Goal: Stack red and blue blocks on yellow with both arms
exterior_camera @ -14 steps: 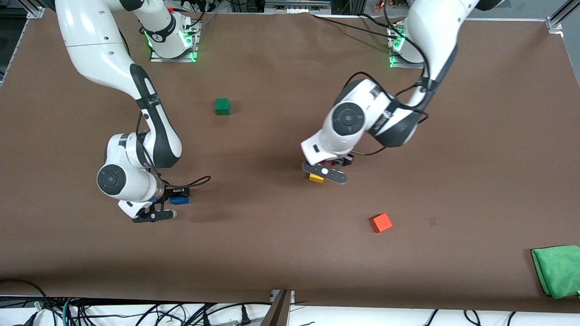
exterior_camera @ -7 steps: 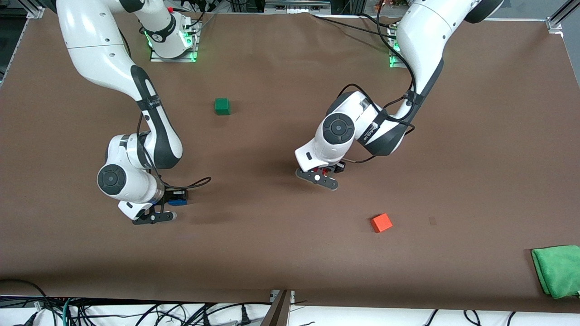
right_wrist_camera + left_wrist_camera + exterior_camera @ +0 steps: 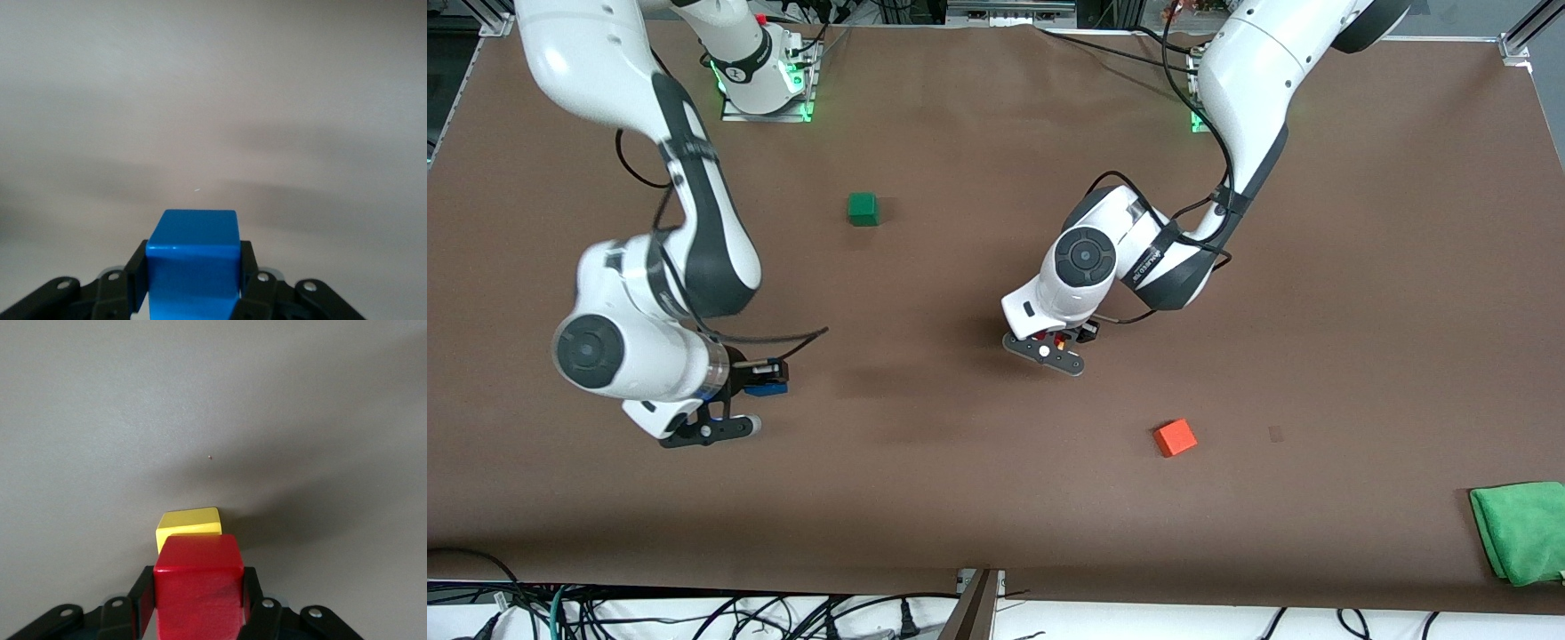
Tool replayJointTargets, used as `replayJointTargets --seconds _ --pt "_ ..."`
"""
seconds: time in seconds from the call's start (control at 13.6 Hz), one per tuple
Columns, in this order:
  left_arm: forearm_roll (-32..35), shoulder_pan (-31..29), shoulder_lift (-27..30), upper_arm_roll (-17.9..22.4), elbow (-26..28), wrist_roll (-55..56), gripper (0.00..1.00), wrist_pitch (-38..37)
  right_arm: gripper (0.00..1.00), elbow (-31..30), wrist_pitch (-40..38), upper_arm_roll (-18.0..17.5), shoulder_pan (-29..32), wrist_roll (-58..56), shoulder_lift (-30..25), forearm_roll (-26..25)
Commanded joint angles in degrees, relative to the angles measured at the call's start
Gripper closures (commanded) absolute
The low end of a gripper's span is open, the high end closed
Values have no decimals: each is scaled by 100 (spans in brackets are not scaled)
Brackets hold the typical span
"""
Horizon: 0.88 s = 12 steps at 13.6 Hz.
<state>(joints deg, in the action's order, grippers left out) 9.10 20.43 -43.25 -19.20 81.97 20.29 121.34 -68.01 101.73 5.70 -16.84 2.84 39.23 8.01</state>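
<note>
There are five cubes: one red (image 3: 198, 587), one blue (image 3: 193, 263), one yellow (image 3: 189, 521), one green (image 3: 863, 209) and one orange-red (image 3: 1175, 437). There are two robot arms and one green cloth (image 3: 1520, 531).

The brown table (image 3: 978, 498) carries a green cube (image 3: 863, 209), the yellow cube (image 3: 189, 522) nearer the camera than it, an orange cube (image 3: 1175, 437) and a green cloth (image 3: 1520, 531) nearer still.

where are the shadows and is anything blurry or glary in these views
Front view: sharp, with soft arm shadows on the brown table. Left wrist view: a dark shadow spreads beside the yellow cube, and the red cube is in focus. Right wrist view: faint shadow bands on the table, slight sheen along the blue cube's edge.
</note>
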Motion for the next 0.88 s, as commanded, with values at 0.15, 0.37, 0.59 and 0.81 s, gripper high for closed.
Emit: replayJointTargets --seconds 0.15,0.37,0.59,0.81 --pt "241 93 -78 109 -190 10 87 -32 55 517 -435 -8 -459 1276 93 69" --pt "198 57 -43 109 -417 36 0 -127 53 560 -409 -69 -653 1816 93 78" --pt "31 5 1 100 -1102 36 0 -1064 53 675 -391 -209 -671 2228 93 78" --pt "13 -520 289 100 -1526 -8 0 -1763 53 675 -269 -630 -750 3718 119 69"
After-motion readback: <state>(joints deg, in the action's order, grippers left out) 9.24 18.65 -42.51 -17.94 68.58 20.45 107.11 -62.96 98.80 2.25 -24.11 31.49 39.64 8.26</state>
